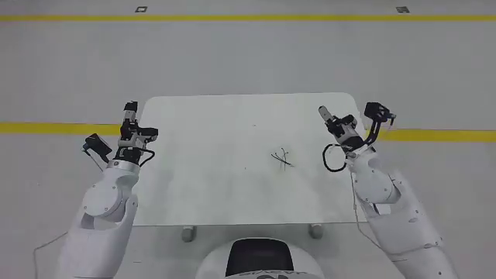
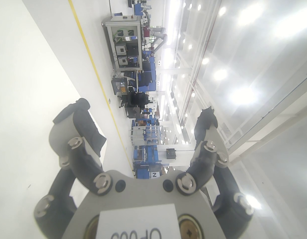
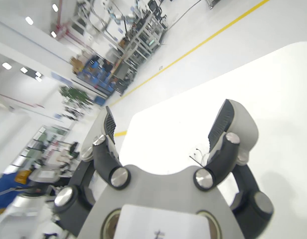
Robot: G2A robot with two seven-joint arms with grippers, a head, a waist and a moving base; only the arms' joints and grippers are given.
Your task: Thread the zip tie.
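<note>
Currently, both sets of jaws stand apart, holding nothing: left gripper (image 2: pixel 143 108) beside the table's left edge, right gripper (image 3: pixel 168 108) above its right edge. Item: small loose cluster of black zip ties (image 1: pixel 282 158), lying on the white table (image 1: pixel 217 124), nearer the right gripper. Advice: single out 1 tie, pinch near its head, leave the tail free.

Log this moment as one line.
zip ties: loose on table, untouched | left pincer: open, empty, by left table edge | right pincer: open, empty, near right edge
</note>
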